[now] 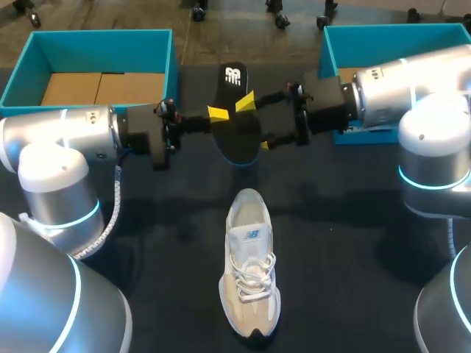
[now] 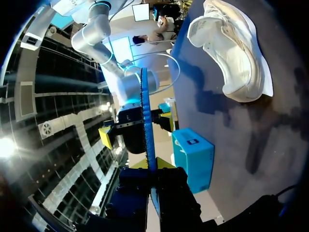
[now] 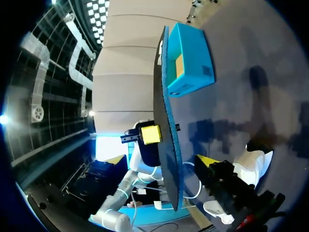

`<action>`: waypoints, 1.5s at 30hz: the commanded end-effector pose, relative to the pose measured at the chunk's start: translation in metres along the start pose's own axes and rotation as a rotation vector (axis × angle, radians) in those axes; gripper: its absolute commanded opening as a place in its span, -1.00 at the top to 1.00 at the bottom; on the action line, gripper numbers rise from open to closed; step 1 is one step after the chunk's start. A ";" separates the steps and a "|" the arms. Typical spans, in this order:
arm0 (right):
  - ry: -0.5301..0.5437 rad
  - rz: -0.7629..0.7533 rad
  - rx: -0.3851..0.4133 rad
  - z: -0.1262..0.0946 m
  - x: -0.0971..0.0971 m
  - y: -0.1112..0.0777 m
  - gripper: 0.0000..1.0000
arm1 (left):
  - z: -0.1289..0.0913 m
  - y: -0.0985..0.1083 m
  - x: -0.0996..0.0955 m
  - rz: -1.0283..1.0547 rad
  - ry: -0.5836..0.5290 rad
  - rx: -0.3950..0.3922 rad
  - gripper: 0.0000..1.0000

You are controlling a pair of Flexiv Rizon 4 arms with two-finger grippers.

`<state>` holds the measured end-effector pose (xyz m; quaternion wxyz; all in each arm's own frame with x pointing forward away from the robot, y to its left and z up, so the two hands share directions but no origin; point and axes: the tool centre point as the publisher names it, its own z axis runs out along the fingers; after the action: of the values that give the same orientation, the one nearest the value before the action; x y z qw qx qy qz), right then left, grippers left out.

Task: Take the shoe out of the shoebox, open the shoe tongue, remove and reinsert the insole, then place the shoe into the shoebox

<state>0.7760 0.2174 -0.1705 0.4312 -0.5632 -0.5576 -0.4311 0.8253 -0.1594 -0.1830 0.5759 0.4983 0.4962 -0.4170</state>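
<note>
The black insole (image 1: 237, 121) hangs above the table's back middle, held between both arms. My left gripper (image 1: 218, 112) is shut on its left edge; in the left wrist view the insole (image 2: 146, 125) runs edge-on out of the gripper (image 2: 150, 166). My right gripper (image 1: 255, 123) stands open, one yellow fingertip (image 1: 245, 101) over the insole and the other (image 1: 265, 145) beyond its near edge. In the right wrist view the insole (image 3: 166, 121) stands edge-on between the right gripper (image 3: 164, 162). The white and beige shoe (image 1: 250, 265) lies on the table in front, toe toward me.
One teal shoebox (image 1: 160, 51) with a cardboard floor sits at the back left; another (image 1: 331, 51) stands at the back right behind my right arm. The dark table (image 1: 346, 243) stretches bare on either side of the shoe.
</note>
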 end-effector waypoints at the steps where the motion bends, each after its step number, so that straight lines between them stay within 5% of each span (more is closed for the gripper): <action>1: 0.002 0.001 -0.013 0.010 -0.002 -0.002 -0.45 | 0.002 0.003 0.000 0.002 0.000 -0.010 1.00; 6: 0.024 -0.010 -0.029 0.013 -0.009 -0.006 -0.16 | 0.000 0.007 0.001 0.001 0.002 -0.019 1.00; 21: 0.019 -0.016 -0.023 0.015 -0.007 0.000 0.08 | -0.003 0.009 0.004 -0.014 0.014 0.002 1.00; 34: 0.014 -0.007 -0.019 0.012 -0.010 0.004 0.10 | -0.001 0.008 0.005 -0.011 0.013 0.012 1.00; 45: 0.016 -0.008 -0.014 0.008 -0.012 0.007 0.34 | 0.001 0.008 0.006 -0.015 0.017 0.015 1.00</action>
<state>0.7830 0.2217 -0.1845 0.4308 -0.5601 -0.5523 -0.4423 0.8331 -0.1577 -0.1867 0.5643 0.5025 0.5021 -0.4207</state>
